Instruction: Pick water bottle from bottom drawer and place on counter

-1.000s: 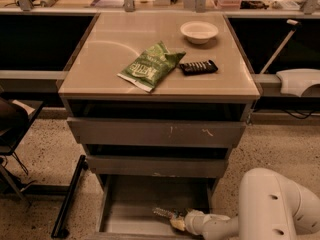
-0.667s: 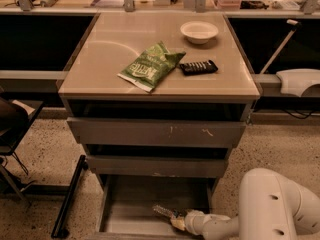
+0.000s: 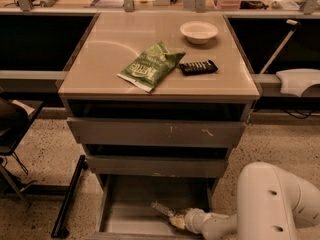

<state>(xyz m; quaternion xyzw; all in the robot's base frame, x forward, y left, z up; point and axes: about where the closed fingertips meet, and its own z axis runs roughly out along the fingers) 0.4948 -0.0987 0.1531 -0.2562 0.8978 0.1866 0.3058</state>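
Observation:
The water bottle [image 3: 162, 209] lies on its side on the grey floor of the bottom drawer [image 3: 117, 206], which is pulled out at the foot of the cabinet. My gripper [image 3: 177, 220] is down inside this drawer, right at the bottle's near right end, on the white arm [image 3: 272, 204] that reaches in from the lower right. It has closed on the bottle. Above, the tan counter [image 3: 100, 59] tops the cabinet.
On the counter lie a green snack bag [image 3: 150, 66], a black remote-like bar [image 3: 198, 67] and a white bowl [image 3: 199, 31]. Two grey drawer fronts [image 3: 155, 132] stick out above the bottom drawer. A black chair [image 3: 12, 129] and a floor bar [image 3: 70, 194] stand at left.

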